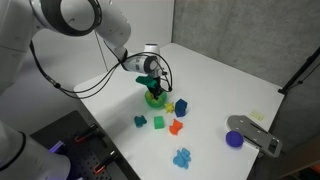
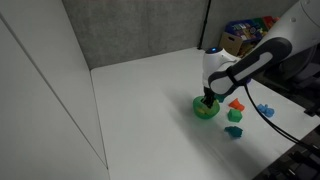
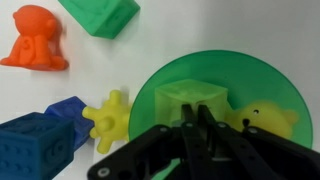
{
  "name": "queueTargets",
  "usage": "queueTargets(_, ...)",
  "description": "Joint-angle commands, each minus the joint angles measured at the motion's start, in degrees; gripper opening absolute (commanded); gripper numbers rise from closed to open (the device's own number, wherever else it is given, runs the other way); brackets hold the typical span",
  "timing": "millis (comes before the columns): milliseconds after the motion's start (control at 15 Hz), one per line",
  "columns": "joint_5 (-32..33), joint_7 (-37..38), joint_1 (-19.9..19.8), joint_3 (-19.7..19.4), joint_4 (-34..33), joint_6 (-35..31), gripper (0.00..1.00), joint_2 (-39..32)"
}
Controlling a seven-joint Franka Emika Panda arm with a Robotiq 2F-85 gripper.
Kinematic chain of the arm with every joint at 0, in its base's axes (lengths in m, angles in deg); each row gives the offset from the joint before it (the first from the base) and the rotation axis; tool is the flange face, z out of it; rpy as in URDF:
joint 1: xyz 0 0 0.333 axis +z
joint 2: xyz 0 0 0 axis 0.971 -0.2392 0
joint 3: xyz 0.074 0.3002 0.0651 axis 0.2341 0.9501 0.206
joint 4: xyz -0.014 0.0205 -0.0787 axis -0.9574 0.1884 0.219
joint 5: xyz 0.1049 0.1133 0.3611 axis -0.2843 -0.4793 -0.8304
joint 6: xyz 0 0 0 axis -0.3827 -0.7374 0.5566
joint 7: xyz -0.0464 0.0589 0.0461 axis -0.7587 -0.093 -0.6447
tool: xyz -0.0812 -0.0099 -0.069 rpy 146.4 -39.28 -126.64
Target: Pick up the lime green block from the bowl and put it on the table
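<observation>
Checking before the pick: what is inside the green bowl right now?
The lime green block and a yellow toy lie in the bowl. The gripper covers the bowl's near part, so anything there is hidden.

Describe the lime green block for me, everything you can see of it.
The lime green block is a small pale yellow-green cube that looks like plastic, with faint relief on its faces. It sits inside the green bowl, beside a yellow toy. The pincer hangs over its near edge, fingers drawn together; whether they touch it is unclear.
</observation>
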Motion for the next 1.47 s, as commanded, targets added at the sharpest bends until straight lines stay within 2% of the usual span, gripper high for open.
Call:
queueTargets(0, -1.9, -0.4, -1.0, 1.1, 0.6, -0.1, 0.04, 0.7)
queueTargets(867, -4.6, -0.4, -0.9, 2.4, 2.6, -2.7, 0.04, 7.7)
queueTargets(1400, -5.9, -1.7, 0.1, 7.1, 7.2, -6.2, 0.04, 13.8)
